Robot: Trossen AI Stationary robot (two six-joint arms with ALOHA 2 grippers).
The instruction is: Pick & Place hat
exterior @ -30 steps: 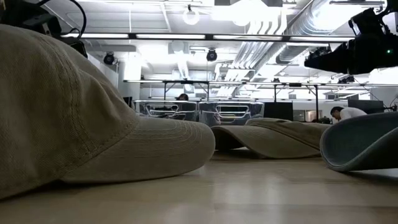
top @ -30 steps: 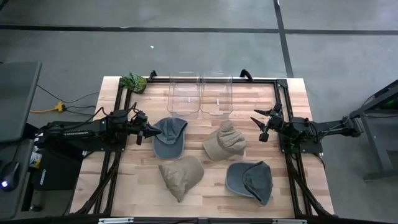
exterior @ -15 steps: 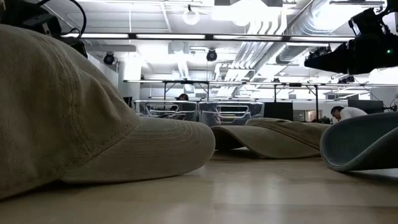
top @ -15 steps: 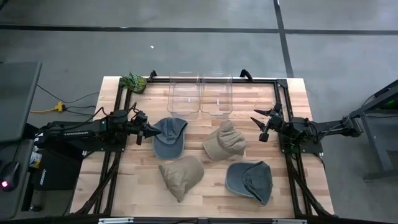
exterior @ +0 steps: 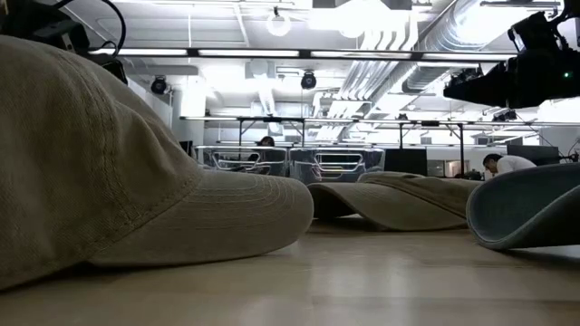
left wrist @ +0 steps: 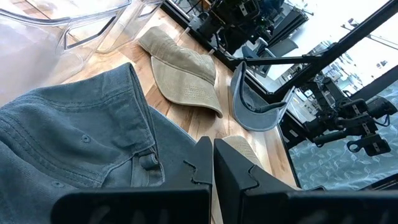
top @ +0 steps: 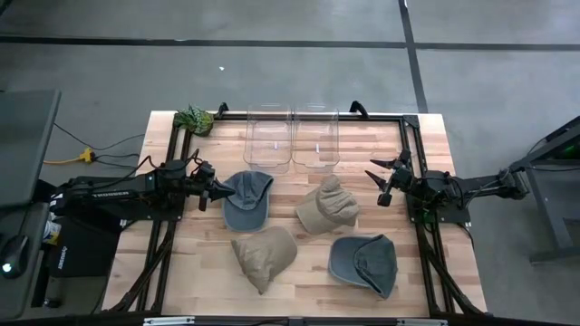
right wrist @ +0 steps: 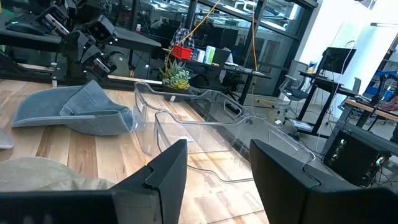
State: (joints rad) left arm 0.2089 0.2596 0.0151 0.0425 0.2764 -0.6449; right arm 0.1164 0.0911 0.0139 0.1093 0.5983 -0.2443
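The jaws of the left gripper (top: 220,193) are pressed together, with nothing between them. They sit just beside the edge of a blue-grey cloth cap (top: 246,200) that lies on the light wooden table (top: 308,276). From above I cannot tell if they touch it. In the left wrist view the blue-grey cloth cap (left wrist: 74,146) lies right in front of the shut fingers (left wrist: 231,168).

The jaws of the right gripper (top: 382,181) are spread apart and hold nothing. They hang over the right side of the table, near a crumpled tan cloth cap (top: 328,206) but apart from it.

There are four caps on the table. A second tan cap (top: 263,255) lies near the front, and a second blue-grey cap (top: 364,263) lies upside down to its right.

Two clear plastic bins (top: 292,138) stand side by side at the back of the table. A small green leafy plant (top: 194,119) sits at the back left corner.

In the low view, a person (exterior: 504,164) shows far off in the room.
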